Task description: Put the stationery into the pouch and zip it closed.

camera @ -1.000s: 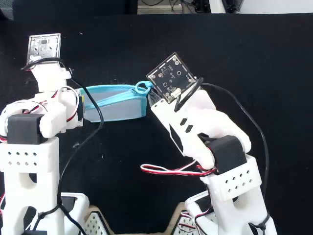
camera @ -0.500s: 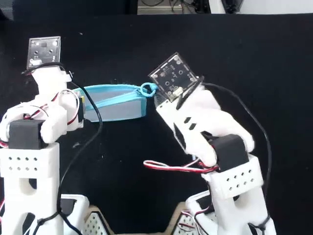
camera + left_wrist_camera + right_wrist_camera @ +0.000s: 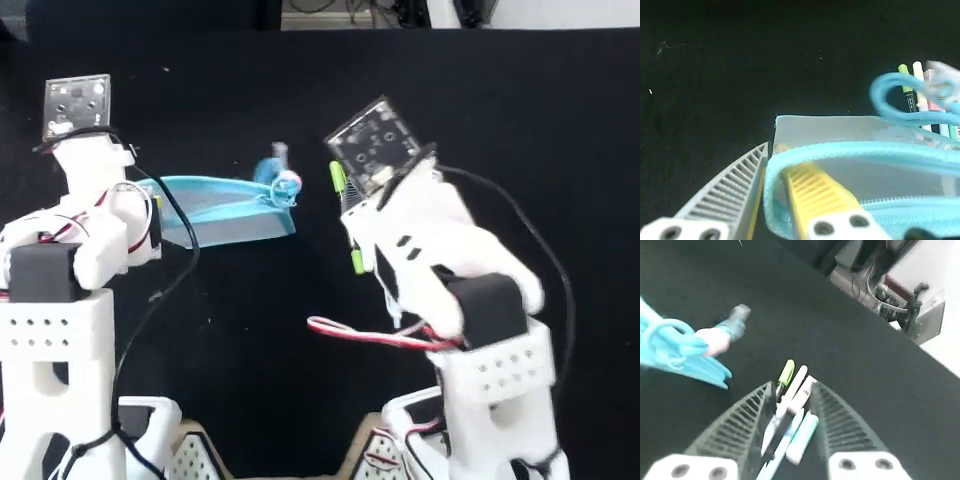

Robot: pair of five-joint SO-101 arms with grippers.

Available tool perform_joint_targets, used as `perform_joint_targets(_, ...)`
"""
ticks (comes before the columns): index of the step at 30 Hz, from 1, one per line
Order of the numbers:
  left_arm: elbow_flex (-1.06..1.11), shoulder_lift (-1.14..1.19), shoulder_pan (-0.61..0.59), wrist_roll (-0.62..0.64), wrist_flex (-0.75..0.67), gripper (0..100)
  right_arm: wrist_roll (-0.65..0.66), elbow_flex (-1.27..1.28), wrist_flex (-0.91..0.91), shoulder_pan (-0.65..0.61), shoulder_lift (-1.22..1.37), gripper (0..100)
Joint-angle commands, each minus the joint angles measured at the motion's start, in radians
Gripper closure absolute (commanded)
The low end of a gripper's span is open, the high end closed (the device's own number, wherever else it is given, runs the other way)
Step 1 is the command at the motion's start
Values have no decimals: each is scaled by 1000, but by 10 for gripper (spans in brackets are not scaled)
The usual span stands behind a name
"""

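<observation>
Your right gripper [image 3: 794, 388], open and empty above the pens [image 3: 802, 436], has pulled back to the right of the pouch [image 3: 226, 214], which your left gripper [image 3: 773, 151] pinches by its left end, so the pens remain outside, zip undone.

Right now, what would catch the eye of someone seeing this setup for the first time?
First, the light blue pouch sticking out over the black table, its end clamped by the left gripper with one finger inside it. Next, the bundle of pens lying on the table beneath the empty right gripper, close to the pouch's zipper loop but not touching it.
</observation>
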Motion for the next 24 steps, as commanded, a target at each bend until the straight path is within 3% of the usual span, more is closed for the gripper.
perform_joint_targets(1,41,9,-1,-11,0,970,-72,-94,66,71,18,844)
perform_joint_targets(5,42,9,-1,-11,5,970,-160,-8,64,193,131,881)
perform_joint_targets(8,81,9,-1,-11,-28,970,-169,102,20,216,274,886)
perform_joint_targets(14,174,9,-1,-11,-110,970,-207,248,-278,250,522,888)
perform_joint_targets(19,191,9,-1,-3,-109,970,-232,188,-491,299,688,889)
perform_joint_targets(24,199,9,-1,14,-109,970,-232,-21,-454,302,905,889)
